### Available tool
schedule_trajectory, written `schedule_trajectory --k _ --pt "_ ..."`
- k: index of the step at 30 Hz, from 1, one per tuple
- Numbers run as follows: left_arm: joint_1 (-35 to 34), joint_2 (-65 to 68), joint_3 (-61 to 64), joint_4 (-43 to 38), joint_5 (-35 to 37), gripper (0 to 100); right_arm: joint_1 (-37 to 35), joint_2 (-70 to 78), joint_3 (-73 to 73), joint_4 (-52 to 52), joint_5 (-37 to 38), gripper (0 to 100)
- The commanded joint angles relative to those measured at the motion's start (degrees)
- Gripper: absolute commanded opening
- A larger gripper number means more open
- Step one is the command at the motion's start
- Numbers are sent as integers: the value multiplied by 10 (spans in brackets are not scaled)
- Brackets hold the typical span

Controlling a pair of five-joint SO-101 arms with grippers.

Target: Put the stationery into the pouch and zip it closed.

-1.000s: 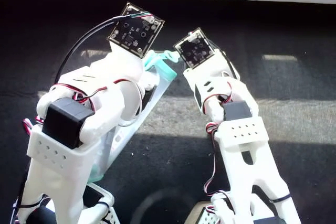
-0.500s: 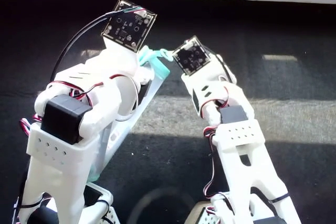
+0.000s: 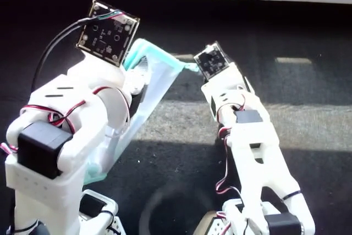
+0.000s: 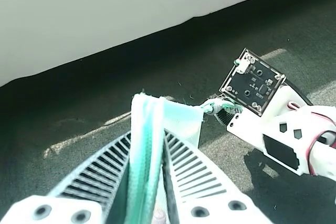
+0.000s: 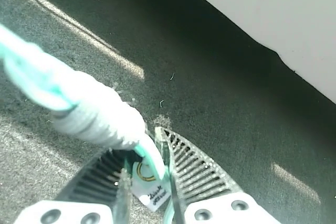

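Pouch [image 3: 159, 83]: flat, translucent plastic with a mint woven zip band. Held off the dark felt table [image 3: 308, 97], long axis slanting from the left arm's base up and away. Left gripper [image 4: 148, 148]: ribbed fingers clamped on the zip band. Right gripper [image 5: 149, 145]: pinched on the mint pull [image 5: 152, 163] at the pouch's far corner.
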Motion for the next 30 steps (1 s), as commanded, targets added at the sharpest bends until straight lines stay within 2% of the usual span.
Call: schedule_trajectory --k 1,5,9,13,19,22,26,30 --pt "-32 -69 -63 -29 -4 11 45 29 -7 13 -5 5" --pt "-32 -66 -46 -40 -5 11 47 29 -68 73 -18 11" --pt "-35 -53 14 -92 -5 11 54 29 -194 191 -118 100" --pt "-34 -19 51 -185 -5 11 56 29 -321 262 -187 200" --pt "-36 86 53 -311 -15 10 70 29 -462 352 -242 203" --pt "-32 141 57 -317 -82 10 95 29 -508 391 -268 203" --pt "-35 206 51 -281 -160 10 129 29 -550 434 -270 203" --pt "-10 227 57 -248 -203 10 157 29 -581 472 -270 203"
